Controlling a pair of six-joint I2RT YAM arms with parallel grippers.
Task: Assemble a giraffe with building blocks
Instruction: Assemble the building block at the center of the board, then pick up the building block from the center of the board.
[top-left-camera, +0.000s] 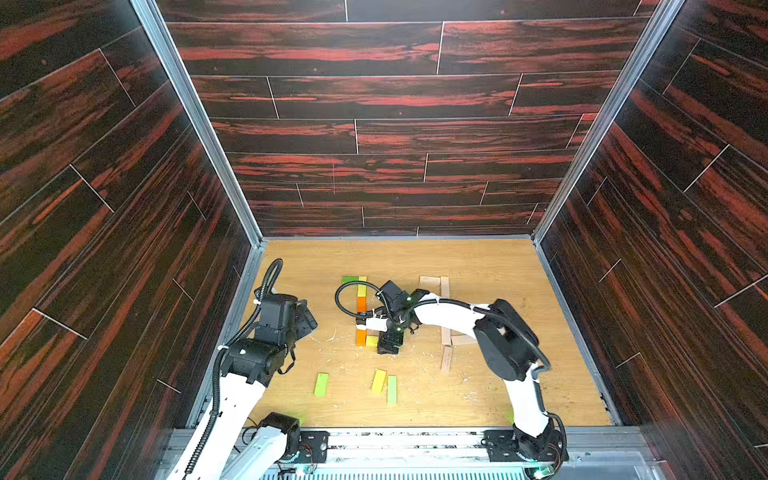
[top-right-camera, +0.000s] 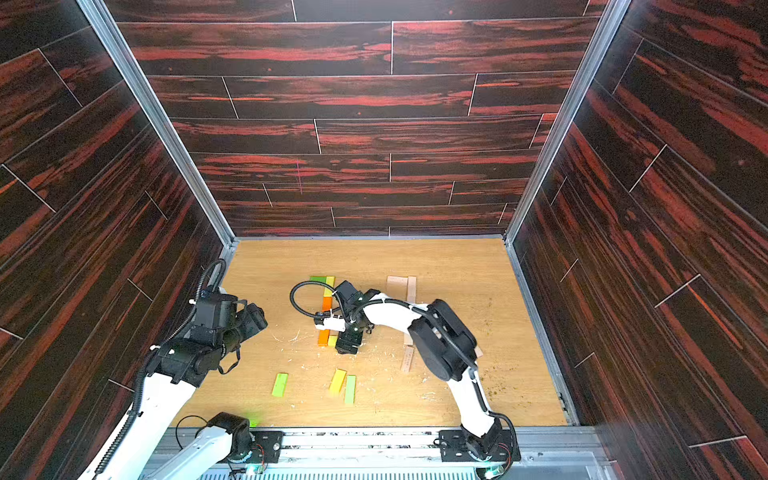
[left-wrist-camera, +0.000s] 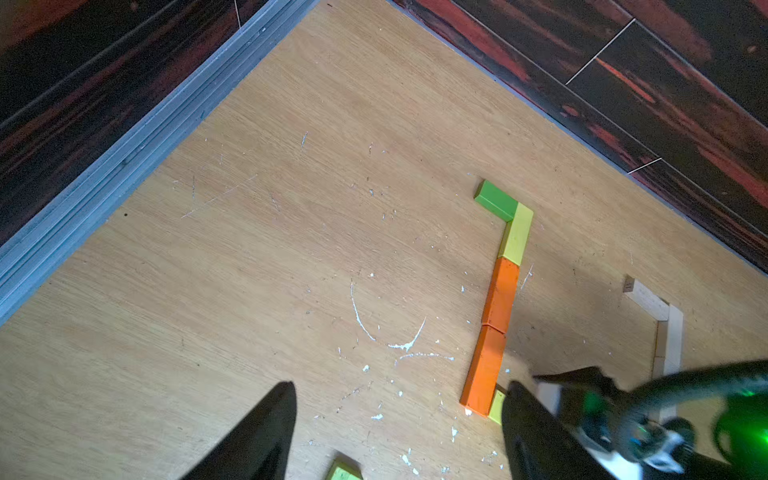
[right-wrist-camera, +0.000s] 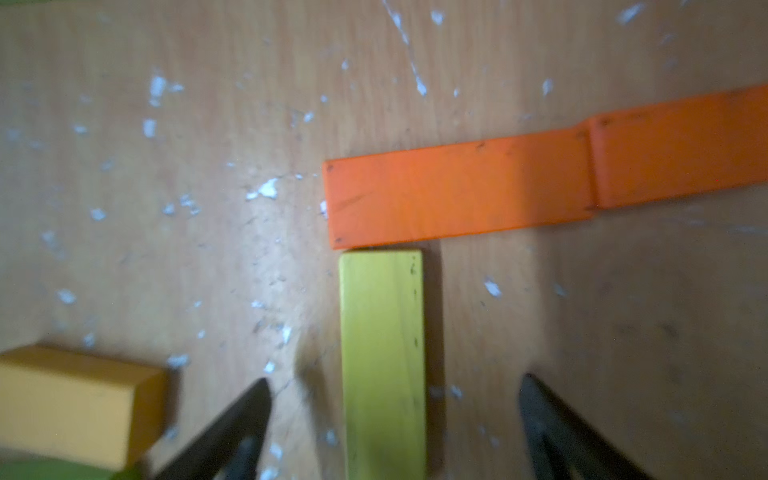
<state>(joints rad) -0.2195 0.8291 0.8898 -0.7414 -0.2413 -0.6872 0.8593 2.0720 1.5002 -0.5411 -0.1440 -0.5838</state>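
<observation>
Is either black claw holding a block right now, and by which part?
No. The right gripper straddles the flat yellow-green wooden plank, jaws open and clear of it; the left gripper hangs open, empty.

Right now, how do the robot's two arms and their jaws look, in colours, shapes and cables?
Both the left arm and the right arm have white links between bulky black joint housings. A black ribbed cable loops along each, tied with white cable ties. Green lights glow on the right arm's wrist. The jaws are black and taper to narrow tips.

White arm links (top-left-camera: 440, 316), black joints (top-left-camera: 505, 345), corrugated cables (left-wrist-camera: 706, 380), black right end effector (right-wrist-camera: 395, 384).
</observation>
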